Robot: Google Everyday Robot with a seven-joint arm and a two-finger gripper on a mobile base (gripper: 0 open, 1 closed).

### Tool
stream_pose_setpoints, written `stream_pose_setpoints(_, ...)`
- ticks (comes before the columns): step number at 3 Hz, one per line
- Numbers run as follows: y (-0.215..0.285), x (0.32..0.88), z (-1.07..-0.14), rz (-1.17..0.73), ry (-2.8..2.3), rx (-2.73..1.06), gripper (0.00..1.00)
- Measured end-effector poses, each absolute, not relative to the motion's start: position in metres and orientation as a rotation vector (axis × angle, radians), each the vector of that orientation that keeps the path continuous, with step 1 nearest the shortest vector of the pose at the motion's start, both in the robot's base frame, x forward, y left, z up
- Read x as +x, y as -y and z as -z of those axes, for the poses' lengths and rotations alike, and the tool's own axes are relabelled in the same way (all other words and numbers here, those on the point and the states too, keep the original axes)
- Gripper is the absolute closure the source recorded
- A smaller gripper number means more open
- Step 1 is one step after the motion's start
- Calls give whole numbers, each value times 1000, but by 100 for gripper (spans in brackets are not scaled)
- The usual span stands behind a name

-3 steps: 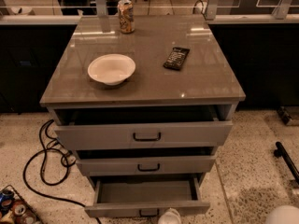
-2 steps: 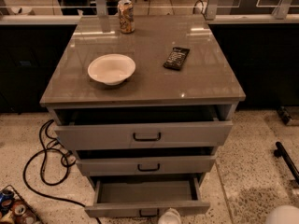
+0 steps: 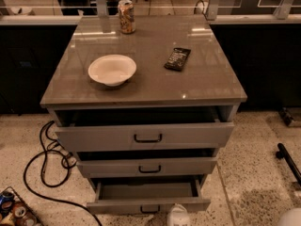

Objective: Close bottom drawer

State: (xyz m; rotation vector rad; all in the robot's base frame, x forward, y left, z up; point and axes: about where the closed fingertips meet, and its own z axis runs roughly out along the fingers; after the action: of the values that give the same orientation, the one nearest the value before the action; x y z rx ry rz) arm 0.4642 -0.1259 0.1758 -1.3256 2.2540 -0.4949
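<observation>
**Bottom drawer pulled out, gripper at its front edge**

The bottom drawer (image 3: 148,190) is a shallow grey metal tray with a short flat front and a small black pull. It sits just above and behind the gripper (image 3: 178,215), a rounded white shape at the lower frame edge, touching or nearly touching the front panel. Whether the gripper is spread or closed cannot be told.

The middle drawer (image 3: 148,166) and the top drawer (image 3: 146,136), higher up, also stand ajar.

Compared with a second ago, the drawer is not quite as far out.

Far beyond the gripper, the glossy grey worktop (image 3: 155,86) carries a white bowl (image 3: 112,69), a printed can (image 3: 126,16) and a black-wrapped snack bar. A black cable (image 3: 42,173) loops over the speckled floor (image 3: 249,173) to the gripper's left.
</observation>
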Motion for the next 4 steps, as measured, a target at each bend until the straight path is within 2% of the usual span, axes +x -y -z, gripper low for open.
stream_pose_setpoints(3,168,521,-195,531,-2145,-1415,100)
stream_pose_setpoints(4,168,520,-195,531,-2146,-1415,100)
